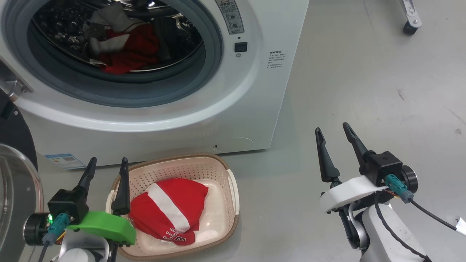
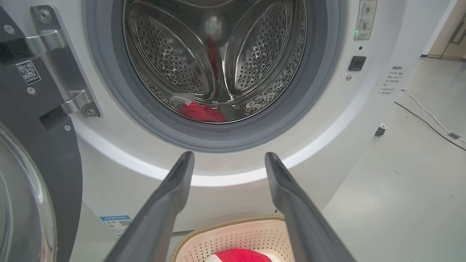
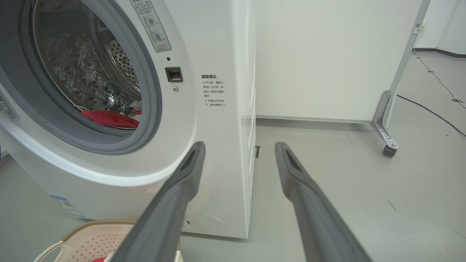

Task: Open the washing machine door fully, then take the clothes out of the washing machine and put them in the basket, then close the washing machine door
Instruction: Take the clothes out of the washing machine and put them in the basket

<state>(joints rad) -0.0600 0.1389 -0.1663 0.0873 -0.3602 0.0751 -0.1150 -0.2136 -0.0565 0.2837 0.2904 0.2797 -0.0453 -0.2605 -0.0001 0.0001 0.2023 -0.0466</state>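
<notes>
Grey floor [image 1: 364,91]: the basket [image 1: 182,157] holds one red garment [image 1: 171,207]. Left gripper [image 1: 109,160] and right gripper [image 1: 332,127] gape empty; best reach deep, low into the drum [image 2: 167,54] for remaining clothes [image 1: 133,51].

washing machine [image 1: 225,120]: top and left side cut off by the head view's edges.
washing machine door [image 1: 18,182]: cut by the left edge; only an arc of black ring and glass bowl is seen.
clothes [image 1: 127,51] in the drum: lower folds hidden behind the grey gasket lip; number of pieces cannot be told.
drum back [image 2: 213,25]: blurred spot, not identifiable.
garment [image 1: 169,211] in the basket: white lettering folded under, not readable in full.
basket [image 1: 182,169]: near left corner hidden behind the left gripper [image 1: 109,160]; cut by the bottom edge in both wrist views.
blue label [image 1: 65,160]: print too small to be read.
side notice [image 1: 275,60]: characters too small to be read.
wheeled frame [image 1: 411,18]: cut off by the top edge.
</notes>
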